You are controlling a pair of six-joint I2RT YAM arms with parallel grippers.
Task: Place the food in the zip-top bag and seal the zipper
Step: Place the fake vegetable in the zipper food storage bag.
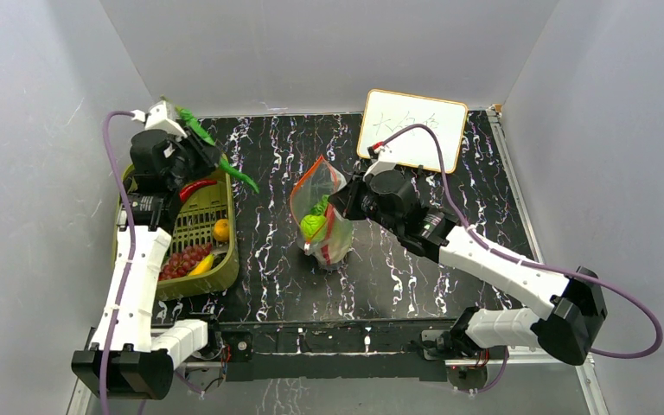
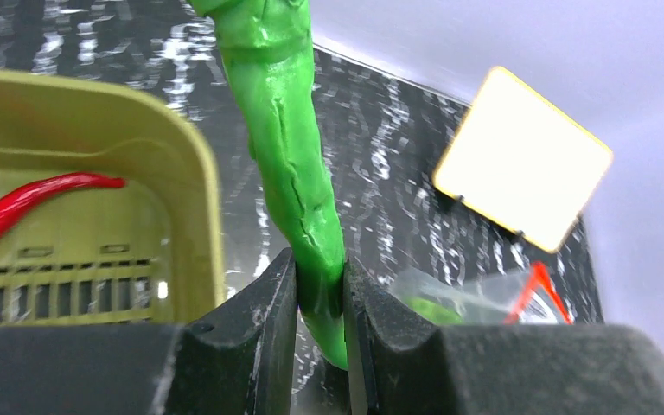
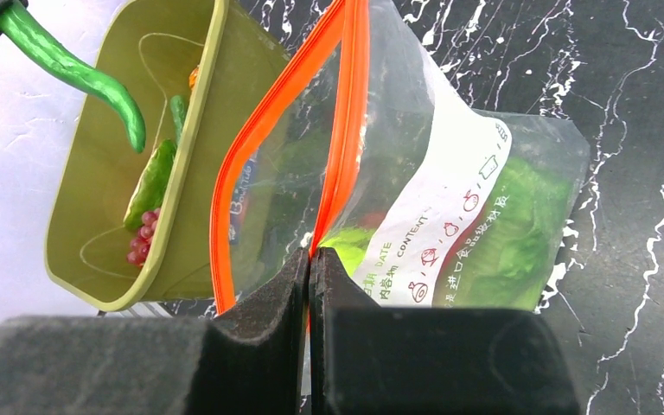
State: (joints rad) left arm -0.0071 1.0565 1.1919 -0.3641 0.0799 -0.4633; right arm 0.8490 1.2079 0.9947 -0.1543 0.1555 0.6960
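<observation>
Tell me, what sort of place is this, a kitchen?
Likely a robot test booth, not a kitchen: plain grey walls box in a marbled black table, with toy food in an olive-green basket and a whiteboard.
</observation>
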